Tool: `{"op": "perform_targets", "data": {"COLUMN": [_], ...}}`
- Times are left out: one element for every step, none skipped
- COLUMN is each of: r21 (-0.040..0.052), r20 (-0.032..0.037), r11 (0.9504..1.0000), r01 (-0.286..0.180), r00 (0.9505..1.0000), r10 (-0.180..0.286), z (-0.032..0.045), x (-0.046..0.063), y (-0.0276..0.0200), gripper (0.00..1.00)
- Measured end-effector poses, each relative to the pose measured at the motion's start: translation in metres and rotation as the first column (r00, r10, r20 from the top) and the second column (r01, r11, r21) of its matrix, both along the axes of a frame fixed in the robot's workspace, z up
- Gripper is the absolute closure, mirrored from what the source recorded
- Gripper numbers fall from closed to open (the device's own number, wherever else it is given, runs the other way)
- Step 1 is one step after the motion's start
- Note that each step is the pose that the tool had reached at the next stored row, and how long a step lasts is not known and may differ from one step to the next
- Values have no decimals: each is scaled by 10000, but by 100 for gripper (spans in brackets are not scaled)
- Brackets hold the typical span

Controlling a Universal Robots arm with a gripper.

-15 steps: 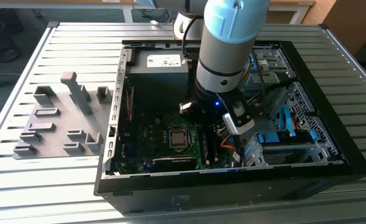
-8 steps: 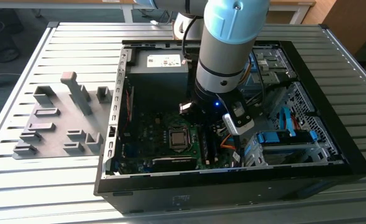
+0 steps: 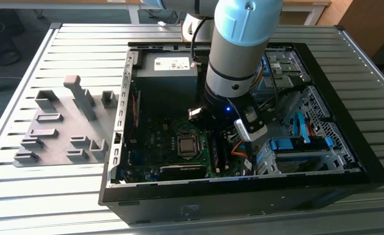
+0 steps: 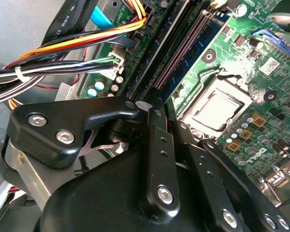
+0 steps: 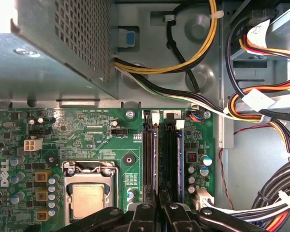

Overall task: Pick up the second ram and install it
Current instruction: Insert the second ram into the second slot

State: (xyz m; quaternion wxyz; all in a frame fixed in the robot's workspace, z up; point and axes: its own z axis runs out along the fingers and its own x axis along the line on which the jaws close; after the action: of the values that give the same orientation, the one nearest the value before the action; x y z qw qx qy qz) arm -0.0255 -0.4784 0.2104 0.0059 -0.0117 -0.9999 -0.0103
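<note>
One slatted metal surface (image 3: 61, 196) carries an open computer case (image 3: 244, 200), lying on its side. The arm (image 3: 240, 49) reaches down into the case. A grey fixture plate with blocks (image 3: 55, 137) sits outside the case, well apart from the end effector.

Inside, the green motherboard (image 5: 87, 130) lies directly beneath the end effector (image 5: 159, 211). A perforated grey metal box (image 5: 63, 43) stands beyond the board, away from the end effector. A bundle of coloured cables (image 5: 261, 106) runs along one side of it, and the processor socket (image 5: 89, 193) is close by on the other.

The end effector hangs low over the memory slots (image 5: 150, 159), with their near ends running under it. It is nearly closed, but whether it has hold of anything cannot be told.

A thin blue strip (image 5: 182, 145) stands on edge along the slot furthest from the socket. It appears to be a ram. Its near end runs in just beside the end effector. Whether it is fully seated cannot be determined.

Handling assessment: the ram is judged light, stiff and thin, and fragile at its chips and edge contacts. It is best held by the two flat faces near the middle of its length, clear of the contact edge. It should be kept square to the slot.
</note>
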Motion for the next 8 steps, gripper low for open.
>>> {"op": "perform_targets", "data": {"r21": [-4, -8, -10, -10, -10, -11, -10, -10], "r20": [0, 0, 0, 0, 0, -1, 0, 0], "r11": [10000, 10000, 10000, 10000, 10000, 10000, 10000, 10000], "r01": [-2, -2, -1, 0, -1, -1, 0, 0], "r00": [10000, 10000, 10000, 10000, 10000, 10000, 10000, 10000], "r10": [2, 2, 1, 0, 1, 1, 0, 0], "z": [0, 1, 1, 1, 1, 1, 1, 1], "x": [0, 0, 0, -1, -1, -1, -1, -1], "y": [2, 3, 5, 7, 7, 8, 9, 10], "gripper": [86, 86, 86, 86, 86, 86, 86, 86]}}
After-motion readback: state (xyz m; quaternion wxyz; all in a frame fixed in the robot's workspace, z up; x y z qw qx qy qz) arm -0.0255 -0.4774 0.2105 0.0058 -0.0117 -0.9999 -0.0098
